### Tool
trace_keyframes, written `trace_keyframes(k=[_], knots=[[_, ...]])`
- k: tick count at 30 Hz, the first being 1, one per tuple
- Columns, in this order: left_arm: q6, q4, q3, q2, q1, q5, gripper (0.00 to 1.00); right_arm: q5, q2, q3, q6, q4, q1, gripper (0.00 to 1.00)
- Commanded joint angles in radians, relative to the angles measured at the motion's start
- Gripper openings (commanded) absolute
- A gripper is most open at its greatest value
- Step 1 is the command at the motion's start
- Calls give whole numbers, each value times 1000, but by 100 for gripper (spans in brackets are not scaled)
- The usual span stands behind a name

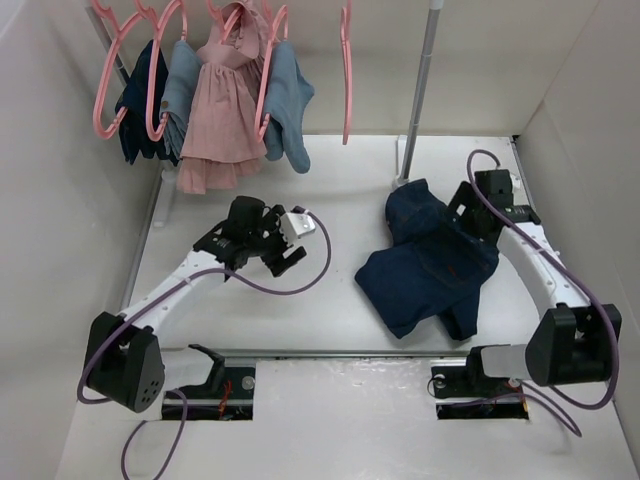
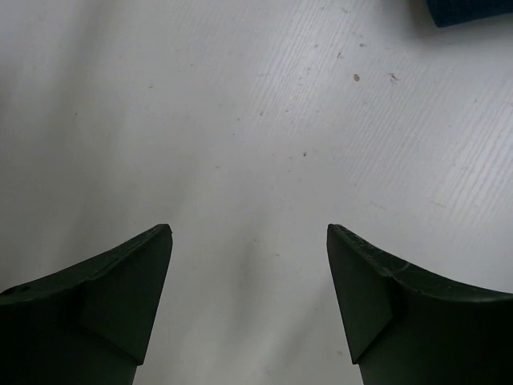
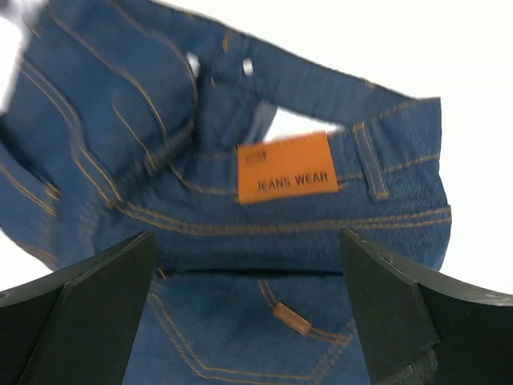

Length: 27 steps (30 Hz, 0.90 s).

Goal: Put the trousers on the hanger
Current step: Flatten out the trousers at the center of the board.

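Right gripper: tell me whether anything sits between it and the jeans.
Nothing visible does. The right gripper hangs open right over the jeans. The waistband and its orange label lie straight ahead between its fingers.

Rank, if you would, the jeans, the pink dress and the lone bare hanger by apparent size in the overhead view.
1. jeans, clearly largest.
2. pink dress, though likely nearer the camera.
3. bare hanger, seen edge-on, a thin strip.

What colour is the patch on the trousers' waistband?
Orange, with dark lettering; the patch on the trousers shows best in the right wrist view.
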Motion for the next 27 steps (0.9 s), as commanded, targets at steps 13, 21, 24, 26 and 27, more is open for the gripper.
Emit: trace_keyframes(k=[13, 21, 24, 26, 27], knots=[[14, 27, 33, 30, -98, -56, 79, 66, 259, 123, -169, -93, 154, 100], [-14, 18, 13, -1, -98, -65, 79, -197, 316, 166, -272, 3, 281, 35], [-23, 18, 4, -10, -98, -65, 79, -365, 350, 216, -272, 4, 282, 0], [-23, 7, 26, -10, -98, -53, 79, -441, 339, 296, -247, 29, 323, 0], [-23, 7, 35, -10, -98, -40, 79, -473, 318, 317, -224, 58, 332, 0]])
